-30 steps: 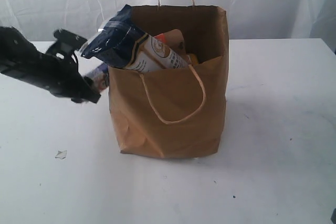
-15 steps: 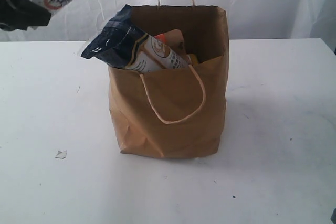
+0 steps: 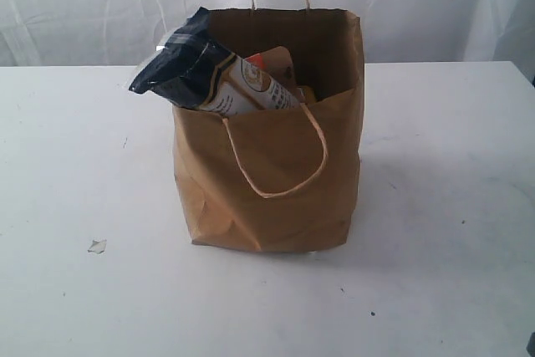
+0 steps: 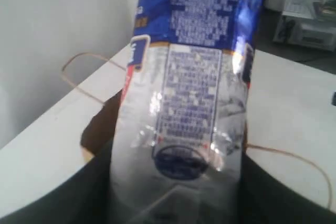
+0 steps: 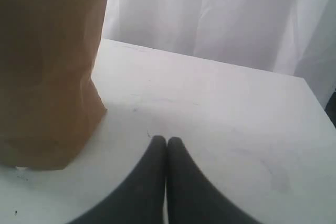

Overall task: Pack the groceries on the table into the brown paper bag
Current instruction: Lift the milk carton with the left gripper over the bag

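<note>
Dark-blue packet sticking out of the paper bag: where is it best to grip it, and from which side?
Grip the dark-blue packet at its free upper end, from above on the exterior view's left. That end leans out over the left rim of the brown paper bag; its lower part sits inside.

White table [image 3: 443, 206]: brown paper bag [image 3: 267, 198] upright, small scrap [image 3: 97, 246].

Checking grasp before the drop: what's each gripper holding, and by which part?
Left gripper grips the blue-silver packet by its silver end; right gripper is shut, empty.
</note>
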